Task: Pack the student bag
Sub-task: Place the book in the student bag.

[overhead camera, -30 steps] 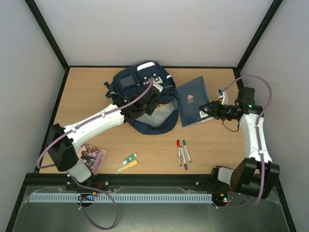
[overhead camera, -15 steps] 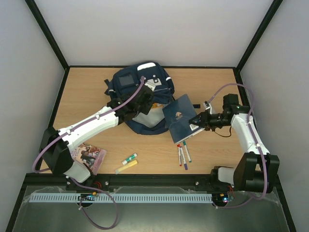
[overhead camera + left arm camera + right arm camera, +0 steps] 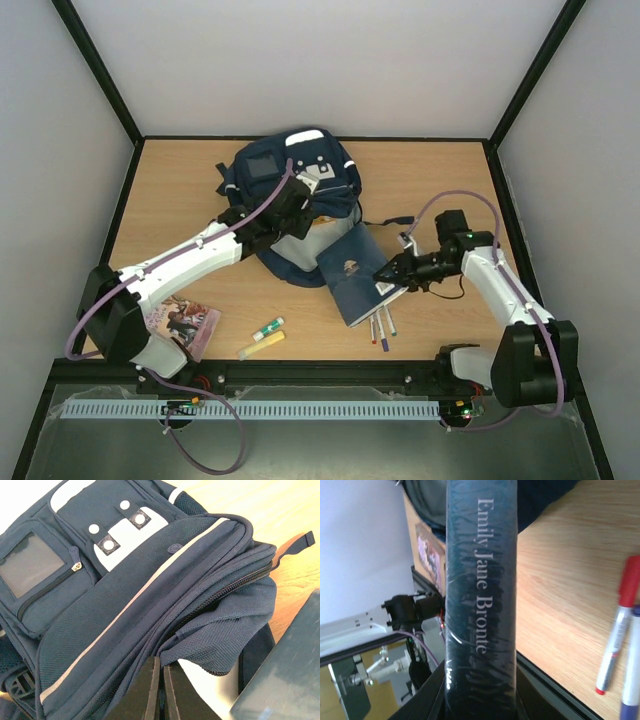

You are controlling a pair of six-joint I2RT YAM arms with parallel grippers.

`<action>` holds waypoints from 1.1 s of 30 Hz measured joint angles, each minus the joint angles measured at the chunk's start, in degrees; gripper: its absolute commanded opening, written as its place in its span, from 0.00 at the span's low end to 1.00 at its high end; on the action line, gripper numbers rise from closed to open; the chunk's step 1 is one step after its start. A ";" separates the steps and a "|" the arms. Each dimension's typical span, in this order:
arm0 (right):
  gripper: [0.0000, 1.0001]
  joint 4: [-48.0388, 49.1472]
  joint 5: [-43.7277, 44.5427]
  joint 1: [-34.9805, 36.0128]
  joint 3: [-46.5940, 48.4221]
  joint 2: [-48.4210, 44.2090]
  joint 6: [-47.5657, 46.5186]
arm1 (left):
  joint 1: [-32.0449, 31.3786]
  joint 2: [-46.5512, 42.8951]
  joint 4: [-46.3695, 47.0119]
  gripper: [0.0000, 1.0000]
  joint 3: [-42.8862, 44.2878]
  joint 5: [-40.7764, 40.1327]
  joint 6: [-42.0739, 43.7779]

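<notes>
Up at twelve o'clock on the table (image 3: pixel 180 180) sits the student bag (image 3: pixel 295 195), soft and floppy, so my left gripper (image 3: pixel 161 667) pinches its zip-edge flap (image 3: pixel 215 630), jaws pressed together. At its four o'clock my right gripper (image 3: pixel 386 276) clamps the Bronte book (image 3: pixel 352 282).

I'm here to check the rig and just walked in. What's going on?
The left gripper pinches the zip edge of the student bag, holding its mouth open. The right gripper holds a dark blue book, tilted beside that opening, not yet inside. Markers lie on the table, partly hidden by the book.
</notes>
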 measured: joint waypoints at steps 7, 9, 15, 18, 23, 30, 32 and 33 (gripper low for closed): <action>0.01 6.03 -7.19 6.88 -0.55 1.57 4.76 | 0.50 -0.81 1.05 0.03 -1.18 1.27 0.00; 0.01 8.50 -8.83 6.88 -1.27 2.38 7.06 | 0.50 -1.33 1.73 0.02 -1.68 1.66 -0.02; 0.01 17.11 -11.39 7.76 -2.71 6.14 14.58 | 0.61 -3.30 3.10 0.02 -3.23 3.10 0.00; 0.01 20.79 -12.00 8.85 -2.73 8.13 17.35 | 0.61 -3.80 3.52 0.02 -3.65 3.85 -0.02; 0.01 25.38 -12.92 9.44 -2.64 10.75 18.88 | 0.66 -4.37 3.91 0.02 -4.26 4.57 0.00; 0.01 32.37 -14.71 9.99 -2.12 16.31 19.34 | 0.76 -5.14 4.31 0.02 -4.87 4.57 0.13; 0.01 33.24 -15.56 9.99 -1.46 18.60 19.08 | 0.76 -5.27 4.44 0.02 -5.01 4.74 0.26; 0.01 33.22 -15.85 9.99 -0.87 19.78 18.69 | 0.76 -5.27 4.52 0.02 -5.09 4.87 0.28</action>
